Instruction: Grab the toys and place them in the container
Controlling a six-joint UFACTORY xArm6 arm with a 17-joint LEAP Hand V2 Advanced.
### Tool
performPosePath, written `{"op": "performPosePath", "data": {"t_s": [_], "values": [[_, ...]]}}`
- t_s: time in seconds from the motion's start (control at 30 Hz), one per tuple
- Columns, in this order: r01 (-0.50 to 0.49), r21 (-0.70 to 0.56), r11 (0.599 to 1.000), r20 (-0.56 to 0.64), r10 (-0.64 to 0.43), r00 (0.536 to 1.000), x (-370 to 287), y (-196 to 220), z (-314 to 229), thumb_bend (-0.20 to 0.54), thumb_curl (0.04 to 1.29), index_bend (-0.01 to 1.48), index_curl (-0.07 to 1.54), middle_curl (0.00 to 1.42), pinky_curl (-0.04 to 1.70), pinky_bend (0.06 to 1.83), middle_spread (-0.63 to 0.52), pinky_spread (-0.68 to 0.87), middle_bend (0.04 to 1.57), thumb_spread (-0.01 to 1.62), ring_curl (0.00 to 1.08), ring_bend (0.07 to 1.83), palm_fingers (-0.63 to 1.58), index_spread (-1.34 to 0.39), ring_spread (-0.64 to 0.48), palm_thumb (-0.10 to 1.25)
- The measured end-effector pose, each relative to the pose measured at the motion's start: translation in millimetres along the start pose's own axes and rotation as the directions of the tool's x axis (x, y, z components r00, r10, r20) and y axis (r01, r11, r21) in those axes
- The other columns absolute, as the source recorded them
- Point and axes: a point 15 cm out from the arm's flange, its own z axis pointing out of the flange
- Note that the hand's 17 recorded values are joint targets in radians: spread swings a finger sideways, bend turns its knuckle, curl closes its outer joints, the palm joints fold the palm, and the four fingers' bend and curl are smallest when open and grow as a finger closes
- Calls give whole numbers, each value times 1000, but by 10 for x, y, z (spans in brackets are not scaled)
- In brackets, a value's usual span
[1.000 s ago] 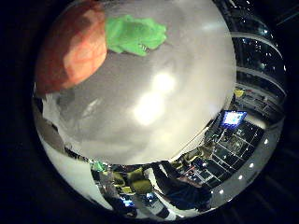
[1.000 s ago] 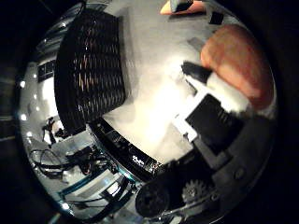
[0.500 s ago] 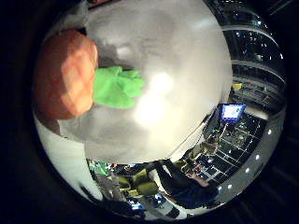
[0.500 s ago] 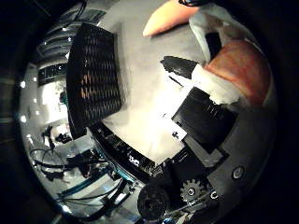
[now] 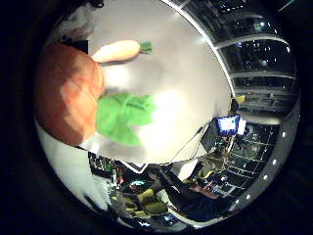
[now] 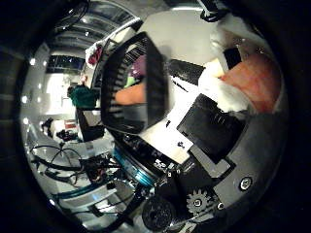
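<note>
The hand [image 6: 228, 141] has its fingers curled round a big orange plush carrot [image 5: 68, 95], holding it tight against the palm, with the green top [image 5: 122, 117] sticking out past the grip. It hangs above the white table [image 5: 186, 78], with nothing under it but bare tabletop.

The black slatted basket [image 6: 155, 82] stands on the table off to one side of the hand, near but not under it. Something orange, green and purple already lies inside. A smaller carrot [image 5: 117, 50] lies loose on the table, apart from the hand, not yet collected.

The risk I see is the drop. The plush is bulky and soft, so it could squeeze out of the grip on the way over. Letting go before the hand is squarely over the opening would land it on the rim or the table. Coming in low could also knock the basket wall.
</note>
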Motion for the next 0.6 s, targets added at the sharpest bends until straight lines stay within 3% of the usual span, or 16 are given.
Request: {"op": "performPosePath", "data": {"t_s": [0.43, 0.5, 0.53, 0.57, 0.6], "values": [[210, 92, 973, 42, -214, 976, -1954, -739, 44, -24, 482, 1200, 715, 648, 1096, 1142, -113, -183, 1358, 951, 620, 1425, 1146, -209, -187, 866], [251, 130, 959, 40, -259, 965, -2194, -821, 88, -31, 480, 998, 680, 616, 1012, 1076, -117, -246, 1302, 936, 589, 1366, 1053, -253, -198, 844], [262, 140, 955, 40, -269, 962, -2247, -834, 101, -32, 482, 873, 668, 601, 983, 1046, -135, -303, 1233, 922, 586, 1354, 870, -286, -219, 838], [271, 134, 953, 36, -278, 960, -2262, -817, 134, -23, 483, 760, 646, 572, 969, 1032, -160, -339, 1127, 924, 579, 1317, 550, -320, -239, 847], [279, 124, 952, 30, -285, 958, -2249, -800, 161, -23, 483, 738, 650, 562, 960, 1017, -176, -341, 1078, 929, 579, 1284, 418, -345, -244, 848]]}}
